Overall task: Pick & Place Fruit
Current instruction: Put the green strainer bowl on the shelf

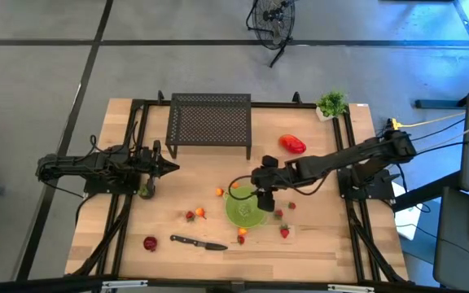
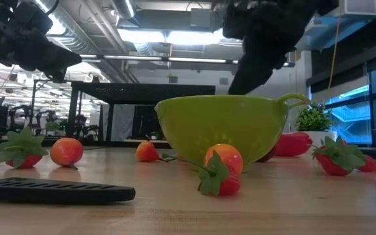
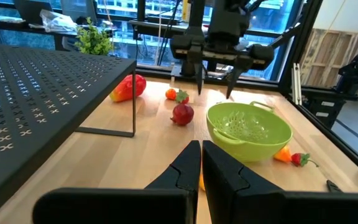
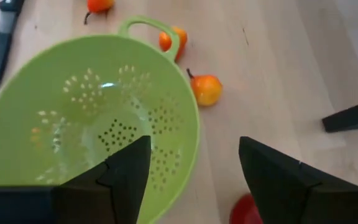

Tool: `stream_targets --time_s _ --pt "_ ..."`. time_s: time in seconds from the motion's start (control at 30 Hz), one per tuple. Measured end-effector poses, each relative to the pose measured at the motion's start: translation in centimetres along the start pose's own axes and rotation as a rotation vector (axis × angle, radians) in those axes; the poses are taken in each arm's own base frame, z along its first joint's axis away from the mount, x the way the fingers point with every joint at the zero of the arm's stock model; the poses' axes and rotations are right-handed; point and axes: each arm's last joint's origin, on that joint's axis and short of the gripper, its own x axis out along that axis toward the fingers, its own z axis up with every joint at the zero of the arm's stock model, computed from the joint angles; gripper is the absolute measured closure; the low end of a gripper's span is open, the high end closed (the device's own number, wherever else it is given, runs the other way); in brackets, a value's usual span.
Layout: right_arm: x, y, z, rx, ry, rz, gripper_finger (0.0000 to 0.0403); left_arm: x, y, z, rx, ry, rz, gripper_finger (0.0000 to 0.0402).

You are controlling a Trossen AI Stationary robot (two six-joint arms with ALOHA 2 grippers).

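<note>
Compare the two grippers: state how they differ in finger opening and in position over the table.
The left gripper has its fingers shut together; the right gripper has its fingers spread open. The left gripper waits near the table's left edge, away from the green colander; the right gripper hangs above the colander's rim. Neither holds any fruit, and the colander looks empty.

Overhead, table-level and two wrist views, all sharing the green bowl [image 1: 245,208].

The bowl [image 4: 92,124] is partly hidden and cut off.
</note>
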Motion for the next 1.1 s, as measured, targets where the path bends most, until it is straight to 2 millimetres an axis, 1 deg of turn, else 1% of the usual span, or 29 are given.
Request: stream_targets --time_s 0.17,0.33,0.63,0.9,1.1 --pt "1.2 0.1 -0.3 -0.002 0.033 0.024 0.0172 0.0 0.0 0.0 0.0 0.0 0.0 0.039" --pt "1.9 0.2 -0.6 0.007 0.062 0.037 0.0186 0.0 0.0 0.0 0.0 0.0 0.0 0.0389" --pt "2.0 0.2 -0.7 0.011 0.07 0.034 0.0206 0.0 0.0 0.0 0.0 0.0 0.0 0.0389" --pt "2.6 0.2 -1.3 0.04 0.123 0.04 0.0225 0.0 0.0 0.0 0.0 0.0 0.001 0.039" --pt "2.6 0.1 -1.5 0.087 0.153 0.028 0.0256 0.0 0.0 0.0 0.0 0.0 0.0 0.0389"
